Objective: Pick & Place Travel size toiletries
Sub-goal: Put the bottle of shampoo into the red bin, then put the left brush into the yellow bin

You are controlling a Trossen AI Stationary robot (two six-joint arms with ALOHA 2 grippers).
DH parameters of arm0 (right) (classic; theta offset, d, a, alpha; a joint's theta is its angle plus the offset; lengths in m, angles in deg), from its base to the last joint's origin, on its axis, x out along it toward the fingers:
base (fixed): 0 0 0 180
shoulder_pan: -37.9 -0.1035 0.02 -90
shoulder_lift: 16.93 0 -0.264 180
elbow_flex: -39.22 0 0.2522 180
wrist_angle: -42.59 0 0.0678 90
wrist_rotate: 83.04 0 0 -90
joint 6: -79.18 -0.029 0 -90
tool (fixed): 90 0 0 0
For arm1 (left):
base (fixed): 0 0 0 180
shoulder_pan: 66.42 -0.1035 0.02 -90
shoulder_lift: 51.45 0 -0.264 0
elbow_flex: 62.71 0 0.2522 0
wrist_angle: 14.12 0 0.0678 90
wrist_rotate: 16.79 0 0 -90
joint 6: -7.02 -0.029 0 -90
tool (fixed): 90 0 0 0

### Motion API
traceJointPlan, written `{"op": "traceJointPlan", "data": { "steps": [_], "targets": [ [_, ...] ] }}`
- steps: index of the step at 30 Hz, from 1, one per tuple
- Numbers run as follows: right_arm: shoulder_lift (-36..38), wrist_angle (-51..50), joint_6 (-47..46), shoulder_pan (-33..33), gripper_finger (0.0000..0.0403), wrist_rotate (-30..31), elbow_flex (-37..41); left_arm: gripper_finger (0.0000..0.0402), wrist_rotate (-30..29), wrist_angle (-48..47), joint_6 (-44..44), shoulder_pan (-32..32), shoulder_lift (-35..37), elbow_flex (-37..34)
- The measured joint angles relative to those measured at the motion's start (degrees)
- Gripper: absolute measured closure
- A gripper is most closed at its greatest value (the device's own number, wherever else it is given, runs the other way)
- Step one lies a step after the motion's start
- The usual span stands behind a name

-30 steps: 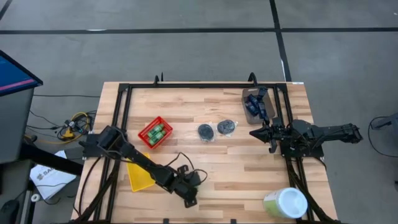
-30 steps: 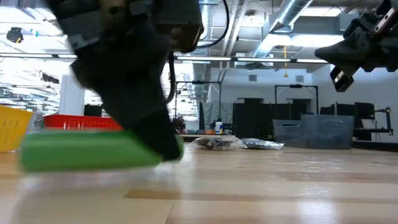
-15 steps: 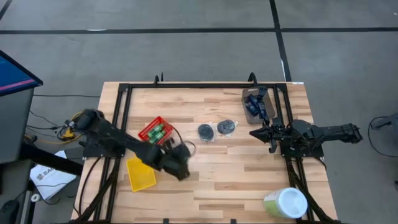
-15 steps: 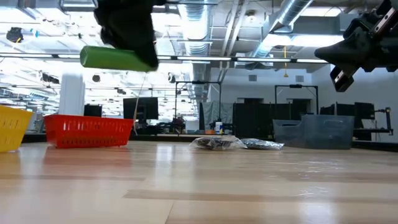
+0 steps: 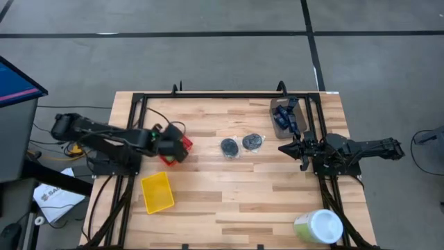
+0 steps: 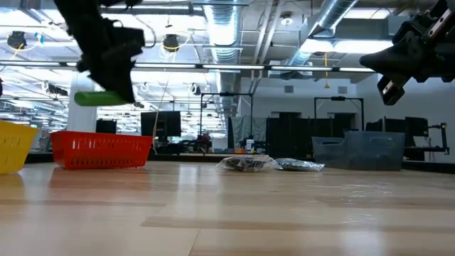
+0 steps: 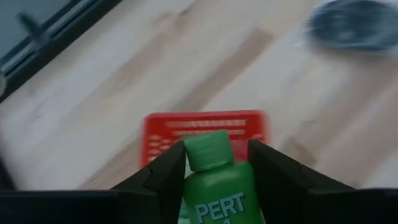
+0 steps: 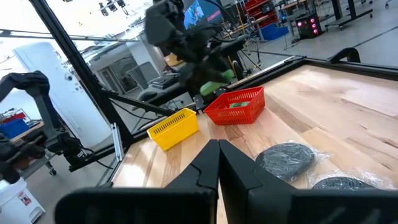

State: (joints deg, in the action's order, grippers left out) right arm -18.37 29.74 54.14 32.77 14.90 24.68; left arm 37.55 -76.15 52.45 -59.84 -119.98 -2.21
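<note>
The left tool (image 7: 214,180) grips a green bottle (image 7: 217,180) by its body, cap forward, and hangs just above the red bin (image 7: 202,134) — in the low view the bottle (image 6: 99,97) lies level in the air over the bin's rim (image 6: 99,151), which is probably so that it can be let go and drop flat among the green ones already lying in there. Seen from above, the tool (image 5: 168,141) covers most of the bin (image 5: 184,144), so I cannot say over which part of it the bottle sits. Just beside the red bin, toward the table's (image 5: 243,201) front edge, stands the yellow bin (image 5: 157,192), and it looks empty. To the right of the red bin, well apart from it, two dark discs (image 5: 240,145) lie side by side on the bare wood in clear wrap — they are still to be sorted, and the yellow bin may be meant for them. Farther right again, at the table's back corner, a grey bin (image 5: 280,119) holds the blue tubes (image 5: 290,117). The right tool (image 5: 290,148) waits beyond the discs, off the wood, its fingers pressed together on nothing. A pale tub (image 5: 318,226) stands at the front right corner, far from the red bin.
</note>
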Motion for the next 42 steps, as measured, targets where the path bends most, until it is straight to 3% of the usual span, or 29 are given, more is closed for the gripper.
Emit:
{"op": "traceJointPlan", "data": {
  "steps": [5, 12, 23, 30, 32, 37, 39, 42],
  "targets": [
    [0.0, 0.0, 0.0, 0.0, 0.0403, 0.0, 0.0, 0.0243, 2.9, 2.1, -0.1, -5.2, 3.4, -4.3],
    [0.0, 0.0, 0.0, 0.0, 0.0403, 0.0, 0.0, 0.0237, 5.7, 4.3, -1.8, -6.2, 2.6, -7.5],
    [0.0, 0.0, 0.0, 0.0, 0.0403, 0.0, 0.0, 0.0116, 7.6, 8.0, -1.7, -6.2, 2.6, -7.6],
    [0.0, 0.0, 0.0, 0.0, 0.0403, 0.0, 0.0, 0.0103, 8.8, 30.7, -9.7, -5.9, 2.3, -4.6],
    [0.0, 0.0, 0.0, 0.0, 0.0403, 0.0, 0.0, 0.0103, 7.8, 37.7, -12.1, -5.9, 0.4, -3.9],
    [0.0, 0.0, 0.0, 0.0, 0.0403, 0.0, 0.0, 0.0103, 7.2, 43.2, -14.6, -5.9, -9.5, 0.4],
    [0.0, 0.0, 0.0, 0.0, 0.0403, 0.0, 0.0, 0.0103, 7.5, 44.1, -11.3, -5.9, -14.7, 2.8],
    [0.0, 0.0, 0.0, 0.0, 0.0403, 0.0, 0.0, 0.0103, 7.8, 44.1, 0.3, -5.9, -21.5, 5.7]
  ]
}}
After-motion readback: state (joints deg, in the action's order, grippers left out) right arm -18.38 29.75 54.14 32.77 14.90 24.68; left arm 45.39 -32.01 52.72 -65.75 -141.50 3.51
